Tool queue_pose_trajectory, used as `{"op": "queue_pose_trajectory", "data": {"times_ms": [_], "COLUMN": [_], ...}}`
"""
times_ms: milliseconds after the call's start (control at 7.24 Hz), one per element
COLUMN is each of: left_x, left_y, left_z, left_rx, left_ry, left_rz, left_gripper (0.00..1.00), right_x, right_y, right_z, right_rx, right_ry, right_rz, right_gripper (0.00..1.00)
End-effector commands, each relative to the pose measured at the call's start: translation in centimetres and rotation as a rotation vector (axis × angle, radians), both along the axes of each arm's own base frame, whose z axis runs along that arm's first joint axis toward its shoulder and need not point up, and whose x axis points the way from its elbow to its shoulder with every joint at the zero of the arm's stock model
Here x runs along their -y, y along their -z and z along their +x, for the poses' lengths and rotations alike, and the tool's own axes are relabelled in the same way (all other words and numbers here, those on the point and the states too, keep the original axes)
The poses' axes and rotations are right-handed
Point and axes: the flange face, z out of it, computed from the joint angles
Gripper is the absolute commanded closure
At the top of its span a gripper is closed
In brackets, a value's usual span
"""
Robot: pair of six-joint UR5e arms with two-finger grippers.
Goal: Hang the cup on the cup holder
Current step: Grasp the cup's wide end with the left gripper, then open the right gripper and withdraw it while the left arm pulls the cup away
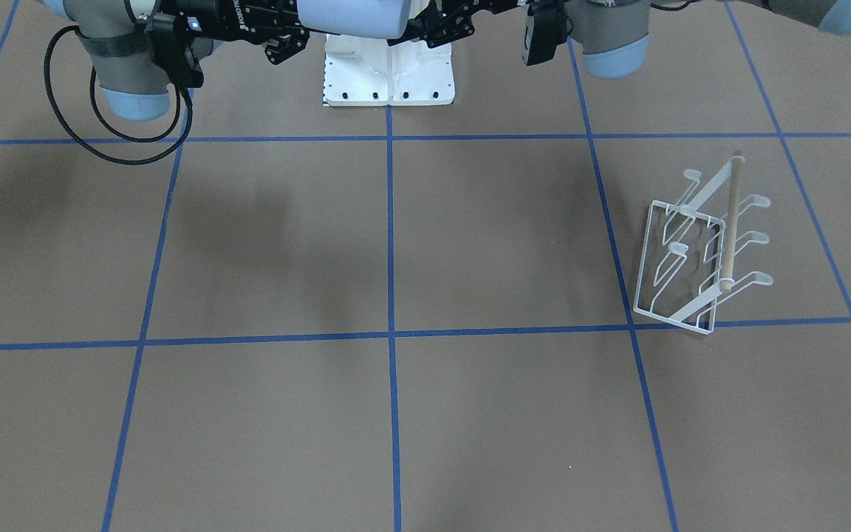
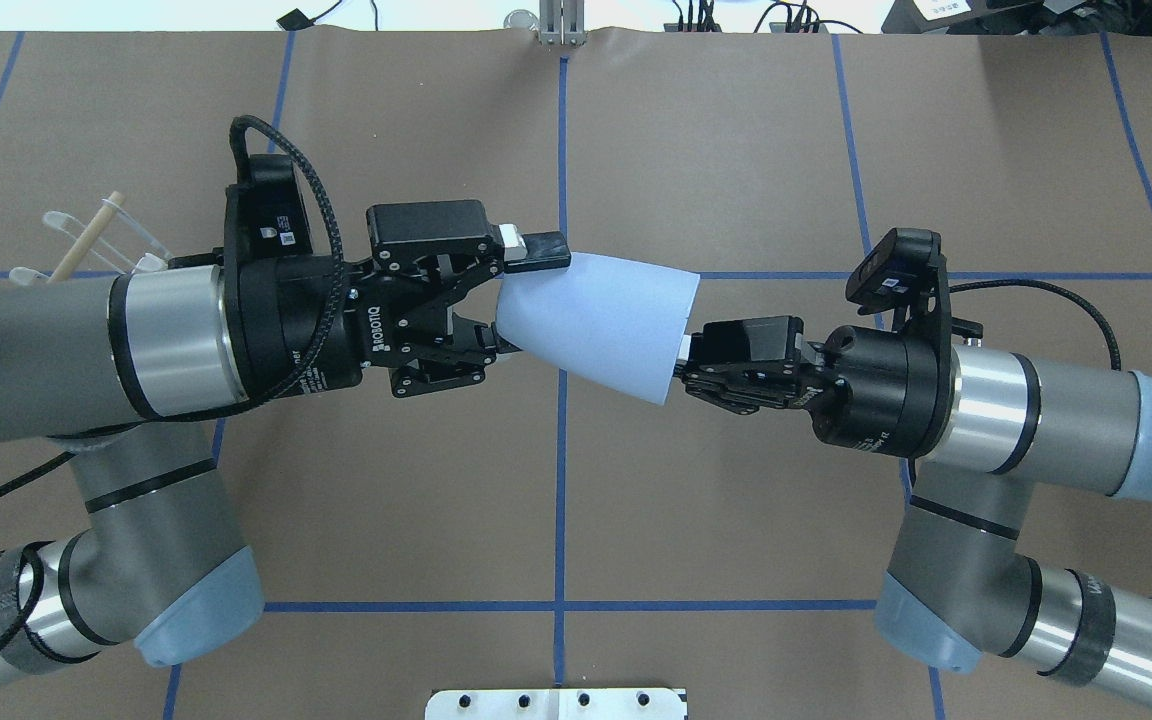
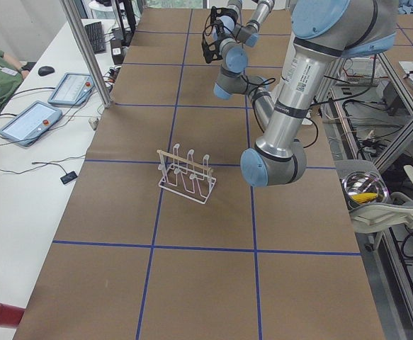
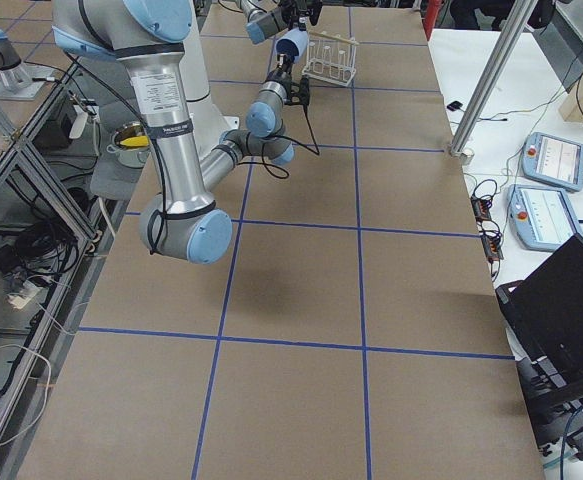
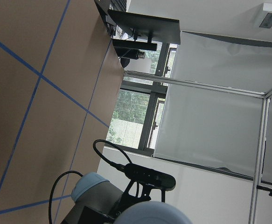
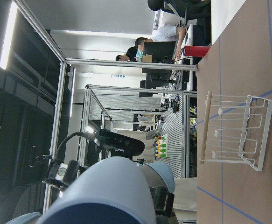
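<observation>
The pale blue cup (image 2: pixel 596 320) hangs in the air between my two grippers, lying sideways over the table's middle line. Its narrow base points to my left gripper (image 2: pixel 526 300), whose fingers are still open around the base. Its wide rim points to my right gripper (image 2: pixel 686 362), which is shut on the rim wall. The cup also shows at the top of the front-facing view (image 1: pixel 351 18). The white wire cup holder (image 1: pixel 730 222) with its wooden rod stands on the table on my left side. In the overhead view (image 2: pixel 86 240) my left arm hides most of it.
The brown table carries a grid of blue tape lines (image 1: pixel 390 336). My white base plate (image 1: pixel 388 74) sits at the table's near edge. A side desk with tablets (image 3: pixel 43 117) and a metal post (image 3: pixel 86 49) stand beyond the far edge.
</observation>
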Motion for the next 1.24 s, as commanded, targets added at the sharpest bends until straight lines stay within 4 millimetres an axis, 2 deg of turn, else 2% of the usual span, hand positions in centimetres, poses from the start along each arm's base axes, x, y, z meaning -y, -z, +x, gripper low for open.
{"op": "queue_pose_trajectory", "data": {"times_ms": [0,138,691,829,1105], "left_x": [-0.1,-0.1,-0.3,-0.9,1.0], "left_y": [-0.1,-0.1,-0.4,-0.2,-0.8], "left_z": [-0.1,-0.1,-0.5,-0.9,-2.8], "left_rx": [0.002,0.001,0.006,0.018,0.038], "left_ry": [0.002,0.002,-0.007,-0.053,-0.01], "left_rz": [0.003,0.003,0.008,0.045,0.047], "left_gripper": [1.0,1.0,1.0,1.0,1.0], "right_x": [-0.2,-0.2,0.0,0.4,1.2], "right_y": [0.1,0.2,-1.0,-2.7,-5.4], "right_z": [0.2,0.2,0.4,1.2,2.4], "right_rx": [0.009,0.012,-0.019,-0.056,-0.12], "right_ry": [0.007,0.006,-0.002,-0.015,-0.075], "right_rz": [-0.001,-0.004,-0.005,-0.013,-0.005], "right_gripper": [0.5,0.0,0.0,0.0,0.0]}}
